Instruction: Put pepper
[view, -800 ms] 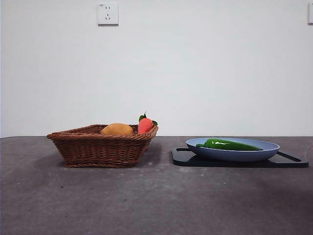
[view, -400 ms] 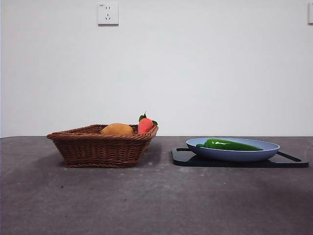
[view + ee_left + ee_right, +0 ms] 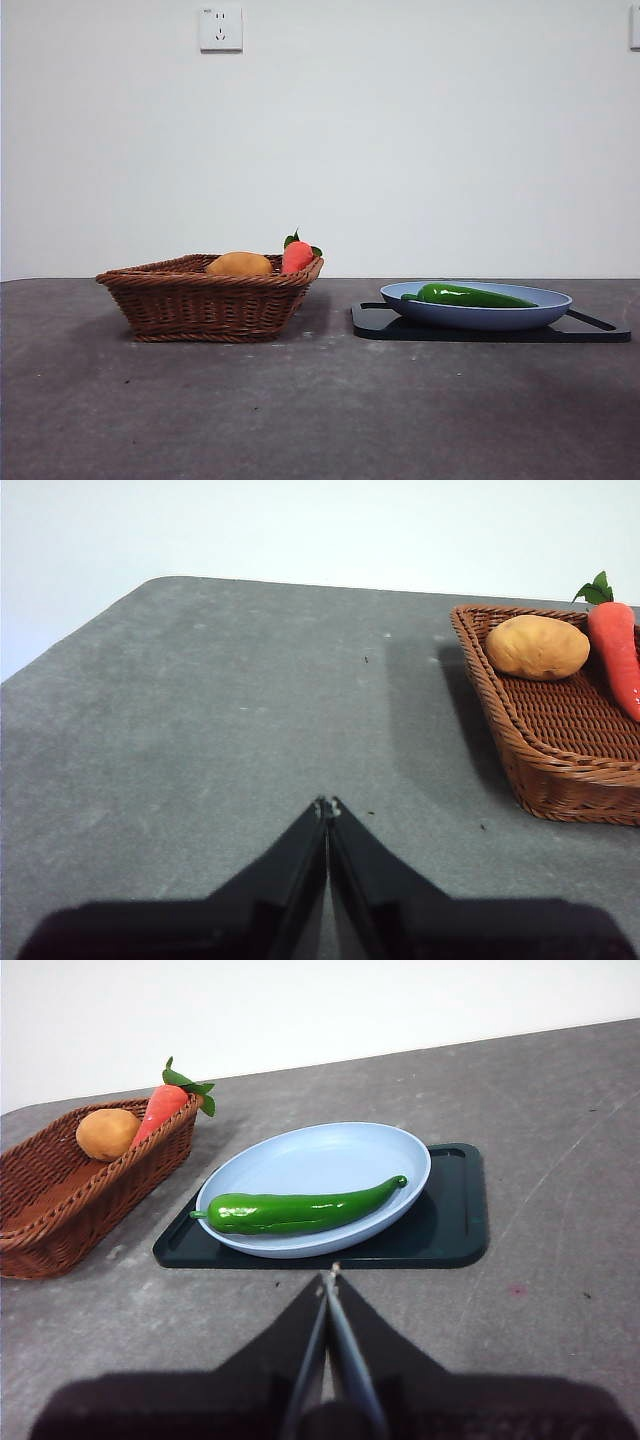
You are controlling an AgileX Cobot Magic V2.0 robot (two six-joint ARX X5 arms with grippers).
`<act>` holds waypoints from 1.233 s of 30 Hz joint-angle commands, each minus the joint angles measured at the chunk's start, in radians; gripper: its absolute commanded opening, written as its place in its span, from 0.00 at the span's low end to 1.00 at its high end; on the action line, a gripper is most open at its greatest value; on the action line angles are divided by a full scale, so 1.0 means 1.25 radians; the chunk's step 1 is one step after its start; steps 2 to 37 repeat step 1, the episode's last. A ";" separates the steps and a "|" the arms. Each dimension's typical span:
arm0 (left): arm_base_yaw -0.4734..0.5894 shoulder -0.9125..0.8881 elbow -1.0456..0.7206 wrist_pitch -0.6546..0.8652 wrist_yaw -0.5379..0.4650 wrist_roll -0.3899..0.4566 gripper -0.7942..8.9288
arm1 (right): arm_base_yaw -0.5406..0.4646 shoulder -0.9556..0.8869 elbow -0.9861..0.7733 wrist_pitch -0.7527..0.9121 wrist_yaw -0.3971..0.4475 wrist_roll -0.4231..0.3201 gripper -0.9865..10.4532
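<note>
The long, glossy dark-green pepper (image 3: 300, 1210) lies on its side in a shallow oval pale-blue plate (image 3: 300, 1155), which sits on a dark rectangular tray (image 3: 455, 1220) on the grey counter (image 3: 560, 1130). The right tool (image 3: 331, 1272), jaws pressed together, hangs just short of the plate's near rim, apart from the pepper. The left tool (image 3: 327, 805) (also pressed together) hovers over bare counter beside a brown woven wicker basket (image 3: 560, 770) holding a rounded orange-yellow fruit (image 3: 537, 647) and what looks like a red carrot-shaped piece (image 3: 618, 650).

One pepper (image 3: 468, 295); one blue plate (image 3: 545, 313); one black tray (image 3: 375, 322); one wicker basket (image 3: 205, 305); one red fruit (image 3: 296, 256); one orange-yellow fruit (image 3: 239, 264); two grippers, left (image 3: 327, 805) and right (image 3: 330, 1272); one bench (image 3: 300, 410).
</note>
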 commanded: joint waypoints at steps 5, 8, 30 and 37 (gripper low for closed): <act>0.002 -0.002 -0.008 0.009 0.001 -0.005 0.09 | 0.000 -0.003 -0.004 -0.008 0.002 0.005 0.10; 0.002 -0.002 -0.008 0.009 0.001 -0.005 0.09 | 0.000 -0.003 -0.004 -0.008 0.002 0.005 0.10; 0.002 -0.002 -0.008 0.009 0.001 -0.005 0.09 | 0.000 -0.003 -0.004 -0.008 0.002 0.005 0.10; 0.002 -0.002 -0.008 0.009 0.001 -0.005 0.09 | 0.000 -0.003 -0.004 -0.008 0.002 0.005 0.10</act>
